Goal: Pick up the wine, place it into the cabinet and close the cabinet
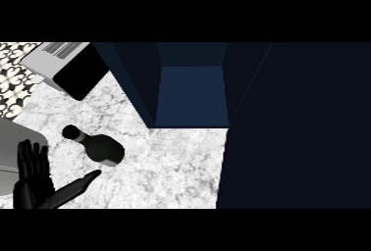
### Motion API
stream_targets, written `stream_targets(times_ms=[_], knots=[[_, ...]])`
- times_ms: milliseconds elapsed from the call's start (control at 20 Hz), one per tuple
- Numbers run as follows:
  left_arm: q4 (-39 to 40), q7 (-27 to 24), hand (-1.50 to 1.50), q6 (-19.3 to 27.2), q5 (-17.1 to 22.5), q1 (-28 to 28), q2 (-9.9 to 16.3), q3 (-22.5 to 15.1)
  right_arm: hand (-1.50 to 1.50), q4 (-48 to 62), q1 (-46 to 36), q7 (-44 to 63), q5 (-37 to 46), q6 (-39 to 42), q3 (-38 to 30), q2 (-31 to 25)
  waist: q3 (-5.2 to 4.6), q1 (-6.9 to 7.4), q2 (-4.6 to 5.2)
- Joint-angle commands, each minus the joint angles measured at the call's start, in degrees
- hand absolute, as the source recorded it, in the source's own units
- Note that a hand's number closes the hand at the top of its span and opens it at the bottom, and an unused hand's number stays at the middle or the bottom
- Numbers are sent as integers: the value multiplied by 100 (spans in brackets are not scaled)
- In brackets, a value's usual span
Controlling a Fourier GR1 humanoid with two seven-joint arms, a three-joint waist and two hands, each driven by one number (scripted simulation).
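The wine bottle (99,146), dark with a round cap, stands on the marble counter (174,166) left of centre. Behind it to the right the dark blue cabinet (192,93) is open, its interior showing and its door (293,127) swung out across the right side of the view. My left hand (35,184) rests at the lower left with fingers straight and thumb spread out toward the bottle, a short gap below and left of it. The right hand does not show.
A toaster-like white and black appliance (65,68) sits at the back left, next to a patterned tile floor (16,73). A grey object (18,147) lies at the left edge behind my hand. Bare counter lies between the bottle and the cabinet.
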Motion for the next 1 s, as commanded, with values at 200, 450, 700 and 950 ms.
stream_targets(times_ms=[200,450,700,950], knots=[[1186,-773,-150,-543,8,-304,4,111,-150,-783,-12,636,-284,-302,197,116,-3,1,3],[1693,-404,-150,-837,197,-912,440,398,-150,-572,-228,603,-109,-331,224,110,-1,8,5],[2604,-1126,-150,-891,64,-1153,126,349,-150,-731,342,290,-284,-12,171,143,-1,-39,4],[3388,-1249,-150,-801,54,-1766,110,470,-150,-544,314,41,-40,32,362,299,-2,-36,8]])
